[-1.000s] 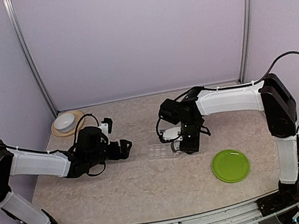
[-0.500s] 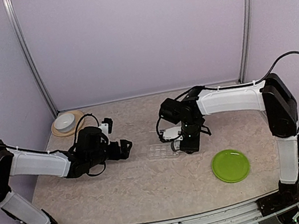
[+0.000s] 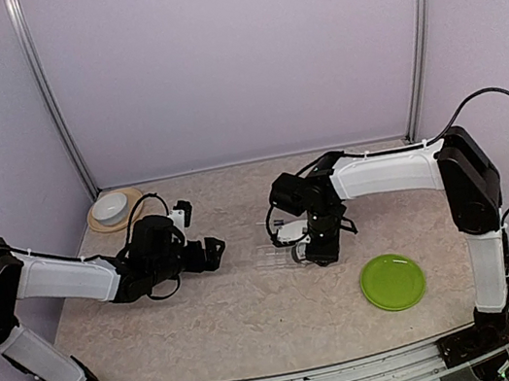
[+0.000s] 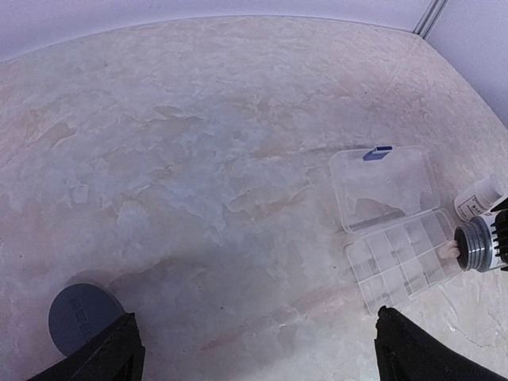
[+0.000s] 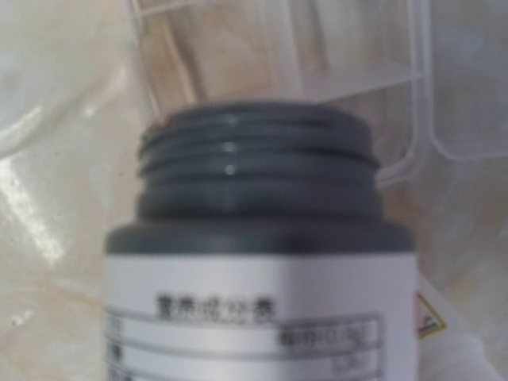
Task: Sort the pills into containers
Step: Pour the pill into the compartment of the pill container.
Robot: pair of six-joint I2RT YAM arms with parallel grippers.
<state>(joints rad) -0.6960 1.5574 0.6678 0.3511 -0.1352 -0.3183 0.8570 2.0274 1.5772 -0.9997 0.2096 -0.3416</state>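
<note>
The container, a flat clear box of compartments, lies open with its lid folded back and a blue mark on the lid's edge. In the top view the container sits mid-table. My right gripper is shut on a bottle with a grey threaded neck and no cap. The bottle lies tipped, its mouth over the container's right edge. A pale pill shows at the mouth. My left gripper hangs open over bare table, left of the container.
A grey cap lies on the table by my left finger. A small white bottle stands just right of the container. A green plate is at the front right, and a white bowl on a saucer at the back left.
The right gripper with the bottle has shifted slightly down. The left arm has not moved.
</note>
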